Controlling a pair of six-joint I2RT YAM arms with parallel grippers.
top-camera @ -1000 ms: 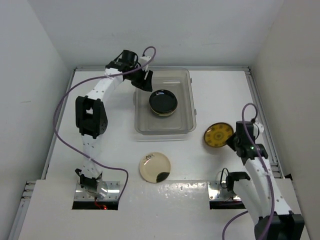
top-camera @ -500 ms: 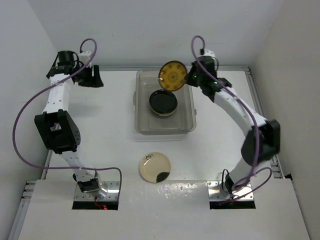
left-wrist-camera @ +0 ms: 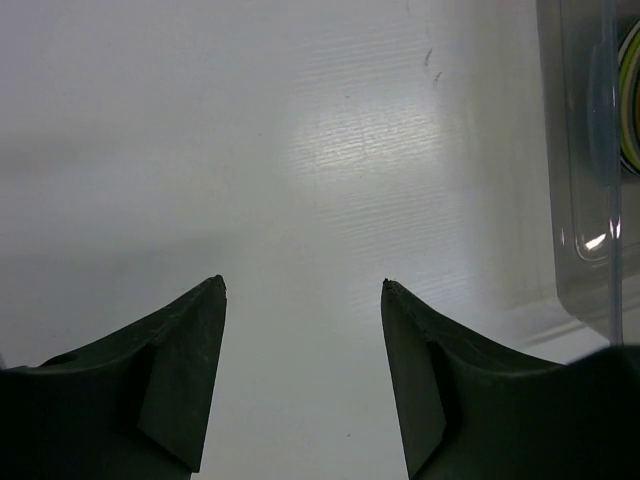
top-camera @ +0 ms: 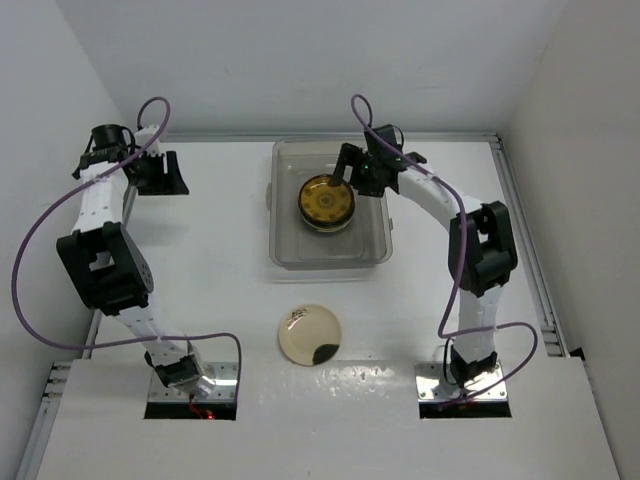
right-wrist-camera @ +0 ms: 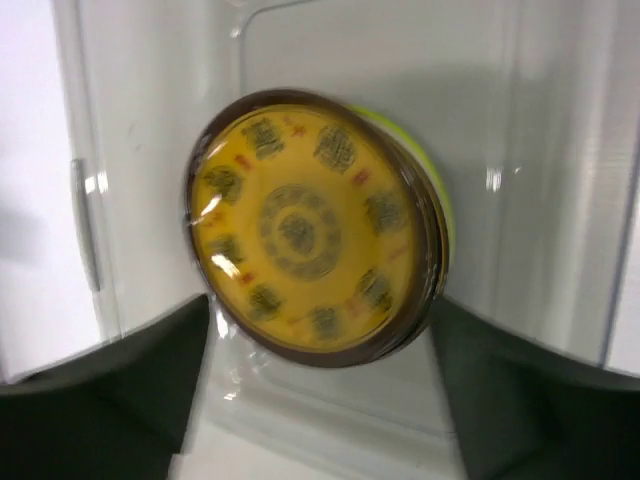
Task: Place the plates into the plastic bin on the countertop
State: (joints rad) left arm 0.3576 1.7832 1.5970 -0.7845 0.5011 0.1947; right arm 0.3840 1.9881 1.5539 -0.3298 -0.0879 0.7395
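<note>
Nearest, flat and face up on the tabletop (top-camera: pixel 200 290): a cream plate (top-camera: pixel 310 335). Beyond, inside the plastic bin (top-camera: pixel 330 258), topping a stack, pattern upward: a yellow plate (top-camera: pixel 327 200). Just above it, spread wide: right gripper (right-wrist-camera: pixel 320 305). Far left, likewise spread, over the tabletop: left gripper (left-wrist-camera: pixel 303 290).

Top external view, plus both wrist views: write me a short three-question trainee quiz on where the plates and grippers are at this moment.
1. True or false: the cream plate lies inside the plastic bin.
2. Above the countertop, the left gripper is: A) open and empty; B) shut on a plate; C) shut on the bin's rim.
3. Which plate tops the stack in the bin?
Key: 1 false, it lies on the countertop outside the bin. 2 A. 3 the yellow-brown patterned plate.
</note>
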